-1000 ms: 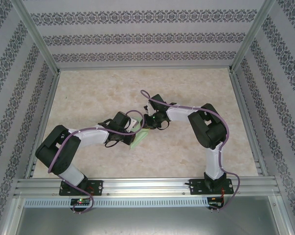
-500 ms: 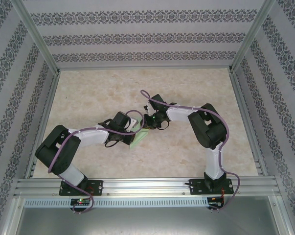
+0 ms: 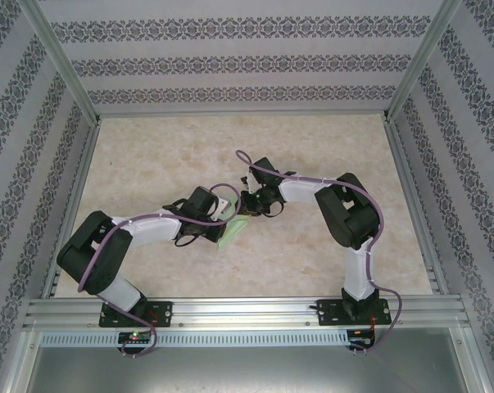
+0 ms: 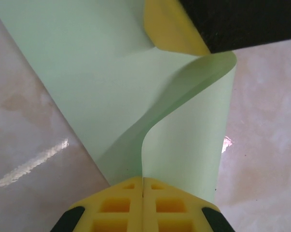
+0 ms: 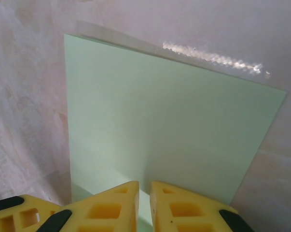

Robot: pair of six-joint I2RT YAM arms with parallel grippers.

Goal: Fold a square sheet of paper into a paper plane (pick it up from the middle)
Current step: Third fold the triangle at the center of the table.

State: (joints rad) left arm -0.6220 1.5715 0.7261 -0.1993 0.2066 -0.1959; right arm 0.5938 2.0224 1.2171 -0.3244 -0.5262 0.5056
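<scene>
The square sheet of paper is pale green and lies mid-table between both grippers. In the left wrist view the sheet has one edge curled up off the table, and my left gripper is shut on that raised edge. A yellow finger of the right gripper touches the sheet's far curl. In the right wrist view the sheet spreads out in front of my right gripper, whose jaws stand a narrow gap apart with paper showing through the gap. From above, the left gripper and right gripper sit close together.
The tabletop is pale marbled beige. Patterned walls and metal frame posts enclose it on three sides. An aluminium rail with both arm bases runs along the near edge.
Almost nothing has moved. The left arm's elbow has shifted slightly left; both grippers stay at the sheet.
</scene>
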